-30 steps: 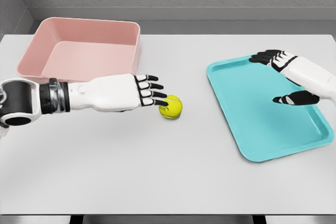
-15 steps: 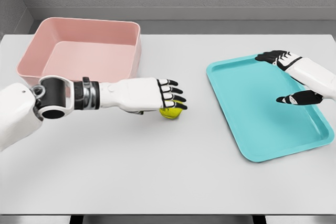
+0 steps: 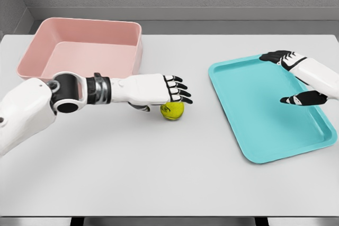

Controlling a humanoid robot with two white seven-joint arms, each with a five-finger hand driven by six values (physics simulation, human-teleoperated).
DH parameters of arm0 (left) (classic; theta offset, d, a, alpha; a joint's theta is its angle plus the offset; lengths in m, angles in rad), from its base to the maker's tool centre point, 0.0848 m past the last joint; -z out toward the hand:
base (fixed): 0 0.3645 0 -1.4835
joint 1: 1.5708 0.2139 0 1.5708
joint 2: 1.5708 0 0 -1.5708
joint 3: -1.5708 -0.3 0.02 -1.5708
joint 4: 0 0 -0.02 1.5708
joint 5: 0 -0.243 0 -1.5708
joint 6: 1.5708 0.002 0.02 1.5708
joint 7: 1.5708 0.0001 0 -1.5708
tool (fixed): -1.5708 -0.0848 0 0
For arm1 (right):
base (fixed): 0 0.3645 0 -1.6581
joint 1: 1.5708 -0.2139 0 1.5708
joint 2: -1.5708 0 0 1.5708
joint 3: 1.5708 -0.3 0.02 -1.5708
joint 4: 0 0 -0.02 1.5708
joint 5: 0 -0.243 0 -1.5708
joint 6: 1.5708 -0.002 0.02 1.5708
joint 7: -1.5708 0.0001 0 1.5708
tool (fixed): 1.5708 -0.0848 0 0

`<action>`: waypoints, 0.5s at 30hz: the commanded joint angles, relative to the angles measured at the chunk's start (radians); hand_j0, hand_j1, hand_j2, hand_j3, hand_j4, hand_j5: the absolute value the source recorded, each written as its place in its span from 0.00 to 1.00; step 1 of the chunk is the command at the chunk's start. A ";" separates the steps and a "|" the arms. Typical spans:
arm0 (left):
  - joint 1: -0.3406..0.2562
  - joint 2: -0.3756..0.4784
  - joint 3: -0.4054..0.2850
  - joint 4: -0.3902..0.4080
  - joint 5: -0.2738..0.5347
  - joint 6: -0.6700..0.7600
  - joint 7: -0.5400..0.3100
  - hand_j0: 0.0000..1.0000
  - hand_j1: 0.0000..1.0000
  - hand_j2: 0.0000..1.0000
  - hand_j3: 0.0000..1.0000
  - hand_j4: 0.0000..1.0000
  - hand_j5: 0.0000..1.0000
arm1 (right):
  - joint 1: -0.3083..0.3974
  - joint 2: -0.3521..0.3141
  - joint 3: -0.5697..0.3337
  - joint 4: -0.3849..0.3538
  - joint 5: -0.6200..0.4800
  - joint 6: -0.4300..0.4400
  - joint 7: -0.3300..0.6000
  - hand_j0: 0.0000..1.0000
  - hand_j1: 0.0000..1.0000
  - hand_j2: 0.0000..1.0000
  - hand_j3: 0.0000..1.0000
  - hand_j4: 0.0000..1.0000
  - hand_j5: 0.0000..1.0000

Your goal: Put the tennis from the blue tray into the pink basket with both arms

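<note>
Spanning nearly the whole head view, the white table (image 3: 159, 173) carries everything else, with a grey wall running behind its far edge. At the far left stands the pink basket (image 3: 32, 51), a deep rectangular tub with sloping walls; nothing shows inside it. On the right side lies the blue tray (image 3: 249, 125), a shallow teal rectangle with a raised rim, turned slightly askew to the table edge, its floor bare. The 2 containers sit well apart, with open tabletop between them.

Coming in from the lower left, the left arm stretches across in front of the basket. The left hand (image 3: 159, 89) lies palm down, its fingers (image 3: 183, 92) extended and slightly fanned over the top of the tennis ball (image 3: 172, 110); they rest on or just above it, not curled around it, so nothing is gripped. The ball sits on the bare table between basket and tray, nearer the basket's right front corner and outside both containers.

From the right edge the right arm reaches in above the tray's far right part. The right hand (image 3: 299, 78) holds nothing, with black-tipped fingers (image 3: 275, 56) spread apart and thumb (image 3: 299, 99) hanging lower over the tray.
</note>
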 commanded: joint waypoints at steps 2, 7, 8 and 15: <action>-0.002 -0.008 -0.011 0.015 0.006 0.001 0.001 1.00 1.00 1.00 1.00 1.00 1.00 | 0.000 -0.001 -0.001 0.011 -0.007 0.003 -0.001 1.00 1.00 1.00 1.00 1.00 1.00; -0.002 -0.021 -0.014 0.024 0.004 0.001 0.001 1.00 1.00 1.00 1.00 1.00 1.00 | 0.000 -0.001 -0.001 0.011 -0.007 0.003 -0.001 1.00 1.00 1.00 1.00 1.00 1.00; -0.002 -0.021 -0.016 0.024 0.004 0.001 0.001 1.00 1.00 1.00 1.00 1.00 1.00 | 0.000 -0.001 0.000 0.010 -0.007 0.003 -0.001 1.00 1.00 1.00 1.00 1.00 1.00; -0.008 -0.057 -0.020 0.062 0.000 0.001 0.001 1.00 1.00 1.00 1.00 1.00 1.00 | 0.000 -0.001 -0.001 0.011 -0.007 0.003 -0.001 1.00 1.00 1.00 1.00 1.00 1.00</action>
